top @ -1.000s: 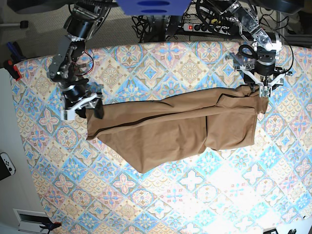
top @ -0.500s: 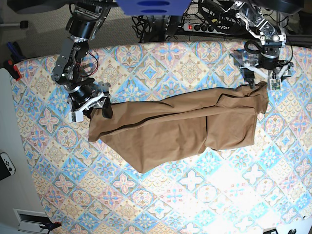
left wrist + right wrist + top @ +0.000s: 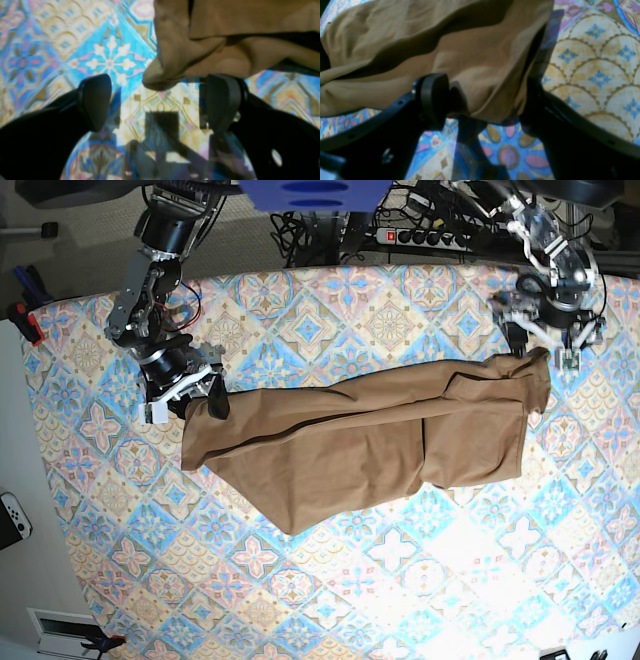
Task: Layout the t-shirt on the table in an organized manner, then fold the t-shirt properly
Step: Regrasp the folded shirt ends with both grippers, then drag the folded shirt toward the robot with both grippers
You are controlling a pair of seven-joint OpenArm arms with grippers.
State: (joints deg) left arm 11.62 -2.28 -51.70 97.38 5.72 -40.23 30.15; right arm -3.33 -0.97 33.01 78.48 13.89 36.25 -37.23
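The tan t-shirt (image 3: 370, 440) lies stretched sideways across the patterned table (image 3: 400, 580), rumpled, with long folds. In the base view my left gripper (image 3: 544, 348) stands open just behind the shirt's right corner. The left wrist view shows that gripper (image 3: 160, 100) with nothing between its fingers and the corner of the t-shirt (image 3: 225, 37) just ahead of them on the table (image 3: 50, 37). My right gripper (image 3: 200, 402) is at the shirt's left corner. In its wrist view the gripper (image 3: 483, 100) is open, fingers wide apart, straddling bunched t-shirt (image 3: 445, 50) fabric on the table (image 3: 595, 62).
A power strip (image 3: 420, 237) and cables lie beyond the table's far edge. A white controller (image 3: 12, 515) sits off the table at the left, and an orange clamp (image 3: 25, 320) is near the far left corner.
My left gripper opened wider and drew back toward the far edge. My right gripper barely moved, staying at the shirt's left corner.
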